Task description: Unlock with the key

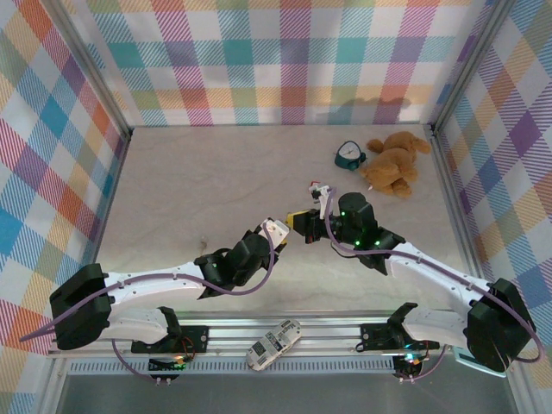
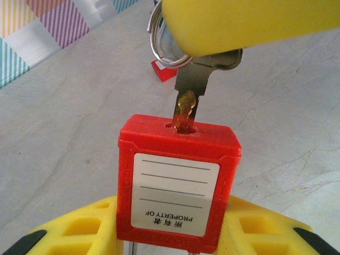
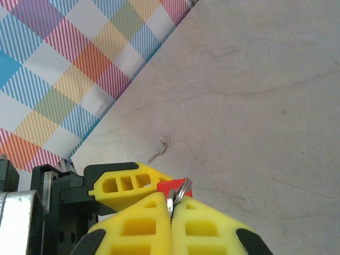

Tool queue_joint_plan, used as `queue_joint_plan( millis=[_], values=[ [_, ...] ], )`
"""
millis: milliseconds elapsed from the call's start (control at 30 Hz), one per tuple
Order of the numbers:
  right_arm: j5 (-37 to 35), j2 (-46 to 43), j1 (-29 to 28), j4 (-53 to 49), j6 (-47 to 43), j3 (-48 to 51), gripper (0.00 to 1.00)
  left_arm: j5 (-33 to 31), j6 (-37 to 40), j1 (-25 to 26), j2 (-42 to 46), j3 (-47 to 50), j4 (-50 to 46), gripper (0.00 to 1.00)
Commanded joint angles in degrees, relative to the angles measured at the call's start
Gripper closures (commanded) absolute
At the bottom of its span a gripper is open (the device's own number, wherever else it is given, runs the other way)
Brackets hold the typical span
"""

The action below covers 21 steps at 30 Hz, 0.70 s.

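Note:
A red padlock [image 2: 178, 180] with a white label stands between the yellow fingers of my left gripper [image 2: 175, 231], which is shut on it. Its keyhole faces away from the wrist. A silver key [image 2: 194, 85] on a ring [image 2: 159, 45] has its tip in that keyhole. My right gripper [image 3: 171, 206] is shut on the key's head [image 3: 170, 202], with the padlock's red top [image 3: 171, 187] just beyond. In the top view the left gripper [image 1: 274, 231] and the right gripper [image 1: 302, 224] meet tip to tip above the table's middle.
A loose key [image 3: 161, 147] lies on the table [image 1: 198, 181] just behind the left arm. A brown teddy bear [image 1: 392, 162], a teal clock-like object [image 1: 349, 155] and a small red and white item [image 1: 319, 187] sit at the back right. Plaid walls [image 1: 52, 147] enclose three sides.

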State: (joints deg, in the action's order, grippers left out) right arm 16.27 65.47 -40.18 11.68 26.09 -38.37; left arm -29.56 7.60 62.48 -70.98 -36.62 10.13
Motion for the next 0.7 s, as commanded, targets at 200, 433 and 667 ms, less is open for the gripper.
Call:
queue_joint_plan(
  millis=[200, 433, 667],
  values=[
    [6.99, 6.04, 0.46, -8.91, -1.69, 1.00, 0.95, 5.30, 1.06, 0.88, 4.39, -3.53, 19.08, 0.82],
    [8.52, 6.76, 0.46, -6.57, -0.20, 2.68, 0.95, 5.37, 1.00, 0.80, 5.23, -3.68, 22.57, 0.83],
    [8.91, 7.24, 0.46, -7.77, -1.82, 3.03, 0.95, 7.51, -0.17, 0.05, 5.85, -4.85, 23.27, 0.84]
  ],
)
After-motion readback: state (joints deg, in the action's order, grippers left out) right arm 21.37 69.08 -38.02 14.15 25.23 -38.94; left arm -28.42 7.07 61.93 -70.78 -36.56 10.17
